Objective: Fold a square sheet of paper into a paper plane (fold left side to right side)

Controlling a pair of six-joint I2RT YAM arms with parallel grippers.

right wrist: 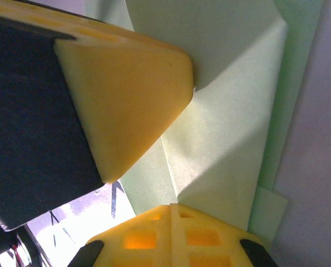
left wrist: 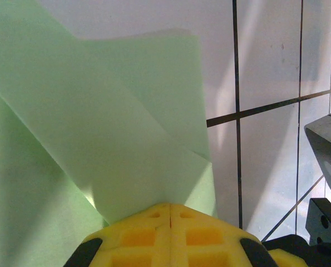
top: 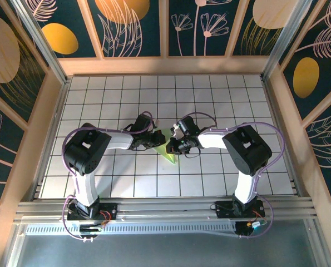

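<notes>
The square sheet of paper (top: 168, 152) lies mid-table as a pale green, creased wedge like a paper plane, its point toward the near right. My left gripper (top: 158, 140) is shut at the wedge's far left. My right gripper (top: 172, 146) is shut at its right side. In the left wrist view the shut yellow tips of the left gripper (left wrist: 169, 204) touch the paper (left wrist: 98, 139) where a raised flap meets them. In the right wrist view the right gripper (right wrist: 171, 206) sits at a crease of the paper (right wrist: 232, 128), with the left gripper's fingers (right wrist: 126, 100) pressing beside it. I cannot tell whether paper is nipped.
The white tiled table (top: 237, 100) is boxed in by wooden walls on the left, right and far sides. An aluminium rail (top: 165, 208) with both arm bases runs along the near edge. Part of the right arm's dark body (left wrist: 326, 167) looms close at the left wrist view's right edge.
</notes>
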